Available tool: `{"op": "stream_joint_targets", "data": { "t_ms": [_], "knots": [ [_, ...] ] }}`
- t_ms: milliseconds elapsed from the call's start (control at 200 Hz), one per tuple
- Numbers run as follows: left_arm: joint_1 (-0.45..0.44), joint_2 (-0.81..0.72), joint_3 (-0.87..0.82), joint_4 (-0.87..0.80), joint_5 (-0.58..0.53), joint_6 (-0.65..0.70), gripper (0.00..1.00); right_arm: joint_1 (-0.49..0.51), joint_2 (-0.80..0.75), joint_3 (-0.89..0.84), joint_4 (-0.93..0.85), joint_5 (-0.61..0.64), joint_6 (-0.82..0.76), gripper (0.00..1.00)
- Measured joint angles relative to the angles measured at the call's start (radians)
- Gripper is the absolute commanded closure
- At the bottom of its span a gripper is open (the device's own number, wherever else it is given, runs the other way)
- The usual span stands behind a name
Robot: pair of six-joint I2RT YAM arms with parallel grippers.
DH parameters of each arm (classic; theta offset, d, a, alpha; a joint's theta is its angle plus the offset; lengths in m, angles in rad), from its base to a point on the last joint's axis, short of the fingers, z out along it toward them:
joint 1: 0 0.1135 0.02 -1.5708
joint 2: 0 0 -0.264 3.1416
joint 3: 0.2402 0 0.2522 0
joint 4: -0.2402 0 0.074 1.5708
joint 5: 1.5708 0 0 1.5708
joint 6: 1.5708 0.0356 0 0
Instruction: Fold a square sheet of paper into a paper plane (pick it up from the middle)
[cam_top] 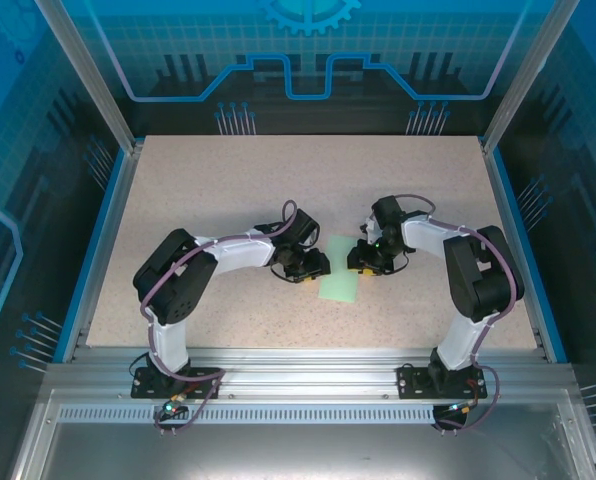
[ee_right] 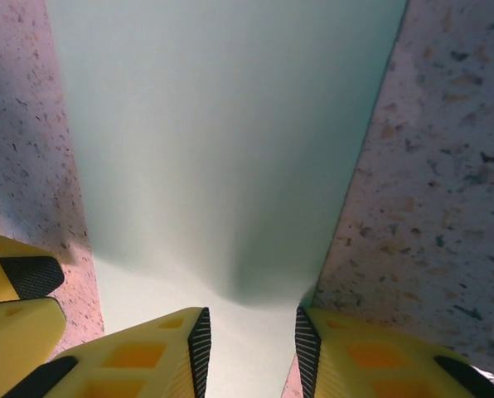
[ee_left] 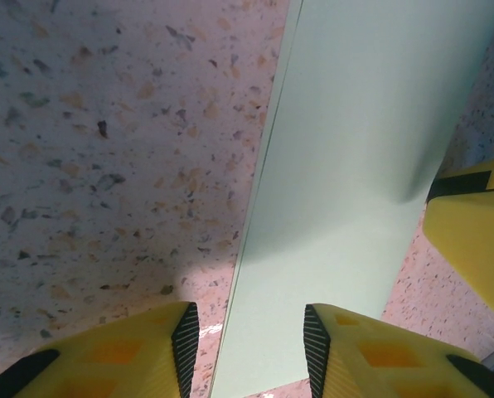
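Observation:
The sheet of paper (cam_top: 338, 270) is pale mint green and lies flat on the speckled table between the two grippers, showing as a narrow rectangle. The paper plane is out of view. My left gripper (cam_top: 318, 267) is low at the paper's left edge. In the left wrist view the left gripper (ee_left: 251, 352) stands open, its fingers straddling the edge of the paper (ee_left: 355, 166), which looks doubled. My right gripper (cam_top: 360, 262) is at the paper's right edge. In the right wrist view the right gripper (ee_right: 249, 352) is open over the paper (ee_right: 222, 141), with nothing pinched.
The speckled table (cam_top: 228, 190) has free room all around the paper. A blue rim (cam_top: 98, 250) and metal posts frame it. The two grippers are close together, and the opposite gripper's yellow fingertips (ee_left: 475, 236) (ee_right: 19, 290) show in each wrist view.

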Motion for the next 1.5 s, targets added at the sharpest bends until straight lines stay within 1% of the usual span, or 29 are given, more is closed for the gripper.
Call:
{"op": "stream_joint_targets", "data": {
  "t_ms": [210,565,1215,1500],
  "knots": [
    [0.0,0.0,0.008,0.0,0.0,0.0,0.58,-0.001,0.0,-0.007,0.006,0.0,-0.001,0.66],
    [0.0,0.006,0.019,-0.004,0.0,0.0,0.57,-0.002,-0.034,-0.02,0.016,-0.013,0.001,0.64],
    [0.001,0.023,0.032,-0.017,0.001,0.0,0.57,-0.013,-0.015,-0.049,0.061,-0.042,0.0,0.64],
    [0.001,0.049,0.051,-0.018,0.044,0.001,0.57,-0.039,-0.027,-0.08,0.095,-0.084,0.0,0.64]
  ]
}}
